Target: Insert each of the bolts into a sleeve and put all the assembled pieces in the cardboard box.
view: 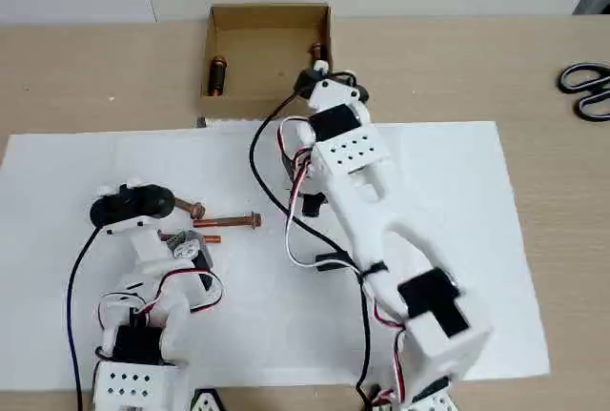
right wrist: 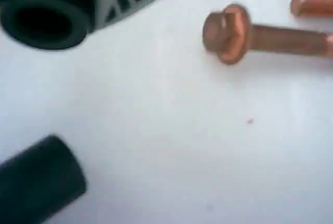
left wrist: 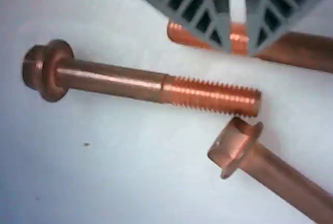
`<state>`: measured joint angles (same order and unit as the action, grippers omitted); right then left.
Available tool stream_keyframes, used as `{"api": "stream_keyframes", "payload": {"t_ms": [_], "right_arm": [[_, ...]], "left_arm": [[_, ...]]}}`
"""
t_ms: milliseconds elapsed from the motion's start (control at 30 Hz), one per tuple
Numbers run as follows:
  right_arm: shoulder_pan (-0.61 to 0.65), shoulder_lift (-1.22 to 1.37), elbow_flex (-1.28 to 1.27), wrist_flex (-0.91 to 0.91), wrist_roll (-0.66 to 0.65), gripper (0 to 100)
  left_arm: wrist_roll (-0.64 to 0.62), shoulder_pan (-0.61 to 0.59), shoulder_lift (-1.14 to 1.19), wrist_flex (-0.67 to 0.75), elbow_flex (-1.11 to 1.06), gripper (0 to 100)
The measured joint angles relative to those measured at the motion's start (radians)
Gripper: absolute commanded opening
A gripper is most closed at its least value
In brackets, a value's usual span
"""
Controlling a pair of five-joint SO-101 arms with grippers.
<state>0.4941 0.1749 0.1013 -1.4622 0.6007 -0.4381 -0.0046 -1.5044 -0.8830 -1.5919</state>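
Note:
In the left wrist view my left gripper is open above a copper bolt that lies on the white paper. Two more bolts lie close by: one full length, the other head-first. From above, the left gripper sits at the bolts on the paper's left side. The right gripper holds a black sleeve just above the paper, with a second sleeve and a bolt head near it. The cardboard box holds two assembled pieces.
A white paper sheet covers the table's middle. The right arm stretches from the front right toward the box. Scissors lie at the far right on the wooden table.

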Motion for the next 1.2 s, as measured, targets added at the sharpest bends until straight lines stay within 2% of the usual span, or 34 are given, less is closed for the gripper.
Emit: {"api": "stream_keyframes", "payload": {"t_ms": [200, 667, 967, 1200], "right_arm": [[-0.014, -0.084, 0.0, -0.075, -0.018, 0.2], [-0.178, -0.219, 0.0, -0.147, -0.092, 0.2], [-0.195, -0.348, 0.0, -0.153, -0.147, 0.2], [-0.195, -0.446, 0.0, -0.232, -0.147, 0.2]], "left_arm": [[0.0, 0.0, 0.0, 0.0, 0.0, 1], [0.0, 0.0, 0.0, 0.0, 0.0, 1], [0.0, 0.0, 0.0, 0.0, 0.0, 1], [0.0, 0.0, 0.0, 0.0, 0.0, 1]]}}
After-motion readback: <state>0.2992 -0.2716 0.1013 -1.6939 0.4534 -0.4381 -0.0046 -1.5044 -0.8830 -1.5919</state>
